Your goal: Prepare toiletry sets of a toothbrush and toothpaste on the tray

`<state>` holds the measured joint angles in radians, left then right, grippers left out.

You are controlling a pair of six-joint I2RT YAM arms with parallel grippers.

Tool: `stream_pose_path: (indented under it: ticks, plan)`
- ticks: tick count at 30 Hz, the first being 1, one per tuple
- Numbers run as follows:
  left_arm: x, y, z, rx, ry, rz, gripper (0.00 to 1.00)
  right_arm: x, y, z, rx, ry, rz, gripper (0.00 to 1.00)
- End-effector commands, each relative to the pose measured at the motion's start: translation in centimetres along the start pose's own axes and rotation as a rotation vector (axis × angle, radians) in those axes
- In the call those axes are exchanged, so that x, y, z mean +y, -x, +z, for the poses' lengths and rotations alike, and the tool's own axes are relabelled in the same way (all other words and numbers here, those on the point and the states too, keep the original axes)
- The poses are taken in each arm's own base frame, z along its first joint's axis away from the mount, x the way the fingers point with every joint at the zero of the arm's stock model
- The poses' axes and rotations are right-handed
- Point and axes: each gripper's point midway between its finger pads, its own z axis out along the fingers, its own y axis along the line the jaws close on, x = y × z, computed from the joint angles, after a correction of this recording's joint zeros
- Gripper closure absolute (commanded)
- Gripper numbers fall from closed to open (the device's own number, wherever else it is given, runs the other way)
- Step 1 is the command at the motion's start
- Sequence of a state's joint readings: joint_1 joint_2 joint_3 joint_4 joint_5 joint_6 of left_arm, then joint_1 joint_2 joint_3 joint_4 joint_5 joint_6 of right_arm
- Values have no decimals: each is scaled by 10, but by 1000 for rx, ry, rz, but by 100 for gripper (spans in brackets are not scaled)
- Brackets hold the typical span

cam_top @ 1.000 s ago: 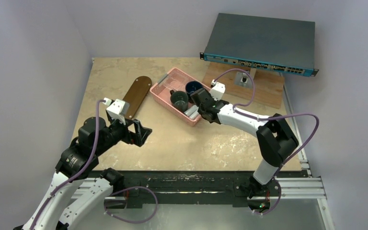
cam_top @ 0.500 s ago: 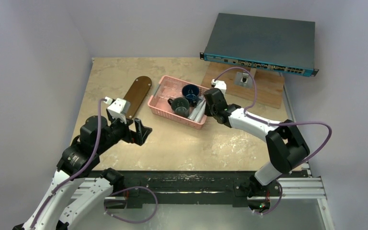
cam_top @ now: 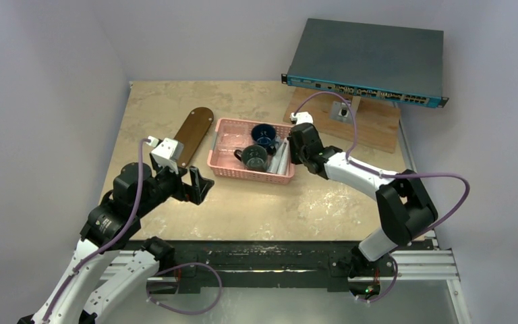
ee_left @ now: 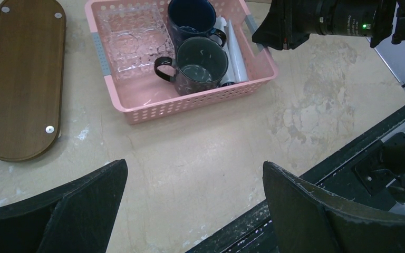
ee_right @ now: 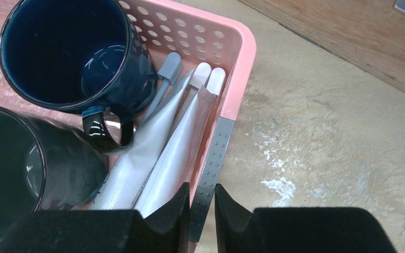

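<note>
The dark brown wooden tray (cam_top: 190, 135) lies bare left of the pink basket (cam_top: 249, 177); it also shows in the left wrist view (ee_left: 23, 79). Grey-white toothpaste tubes (ee_right: 179, 147) and a blue-grey toothbrush (ee_right: 166, 74) lie along the basket's right wall (ee_right: 237, 68). My right gripper (ee_right: 201, 187) is shut on the grey strip of that end rim; in the top view it (cam_top: 291, 147) is at the basket's right end. My left gripper (cam_top: 199, 185) is open and empty above the table, near of the tray and basket (ee_left: 195, 168).
A dark blue mug (ee_right: 68, 47) and a dark grey mug (ee_right: 16, 174) stand in the basket beside the tubes, with a clear plastic insert (ee_left: 134, 39) at its left. A network switch (cam_top: 367, 61) on a wooden board (cam_top: 378, 125) is at back right.
My right gripper, holding the basket's end, has swung back and right, turning the basket from diagonal to roughly parallel with the table's front edge. The left arm has barely moved.
</note>
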<state>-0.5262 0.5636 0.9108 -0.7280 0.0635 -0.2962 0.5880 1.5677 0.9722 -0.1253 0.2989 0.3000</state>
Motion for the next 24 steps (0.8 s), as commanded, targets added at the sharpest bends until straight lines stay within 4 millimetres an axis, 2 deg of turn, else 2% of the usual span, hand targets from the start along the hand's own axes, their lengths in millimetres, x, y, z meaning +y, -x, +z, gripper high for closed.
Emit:
stream_pose_path:
  ticks: [1,6,11,17,22,24]
  plan:
    - [-1,3,1,-10,-1,4,0,-13,11,-6,-17,-17,-118,100]
    - [-3,4,0,-12,-13,4,0,-32,22,-4,-44,-21,-96,100]
    - [-4,5,-2,-20,-20,5,0,-35,29,2,-47,-30,-76,100]
    - [-4,5,-2,-21,-19,5,0,-37,26,9,-22,-62,-48,100]
    - [-3,5,0,-15,-11,4,0,-38,31,6,-36,-77,15,100]
    - [-2,4,2,-9,-7,3,0,-38,36,3,-43,-79,28,90]
